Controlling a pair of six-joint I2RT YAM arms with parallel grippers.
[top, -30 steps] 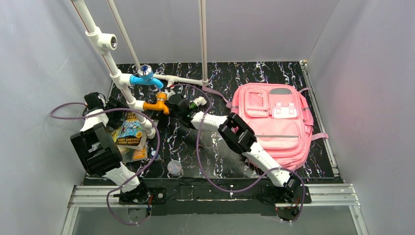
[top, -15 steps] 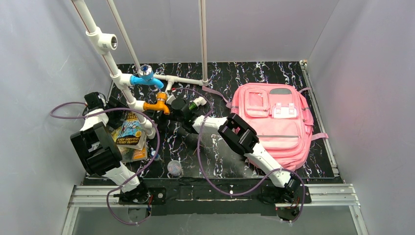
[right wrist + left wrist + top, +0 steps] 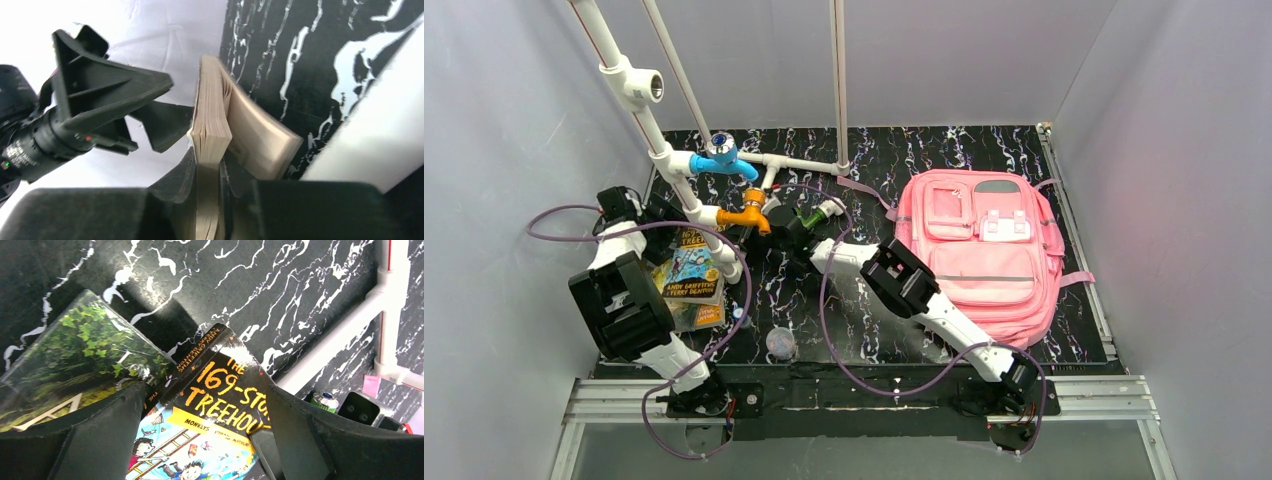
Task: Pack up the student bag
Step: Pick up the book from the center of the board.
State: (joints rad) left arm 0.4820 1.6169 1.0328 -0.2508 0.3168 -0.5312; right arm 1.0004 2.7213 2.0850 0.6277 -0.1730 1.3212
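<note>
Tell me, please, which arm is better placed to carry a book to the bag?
Right: the right gripper pinches the pages of a book, and that arm lies beside the student bag; the left gripper is open, holding nothing.

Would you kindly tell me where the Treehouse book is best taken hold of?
By the open page edge, coming in low from the right: the Treehouse book lies face-up partly atop a green-covered book, so only its edges offer the fingers purchase. The right gripper seems to pinch it there.
</note>
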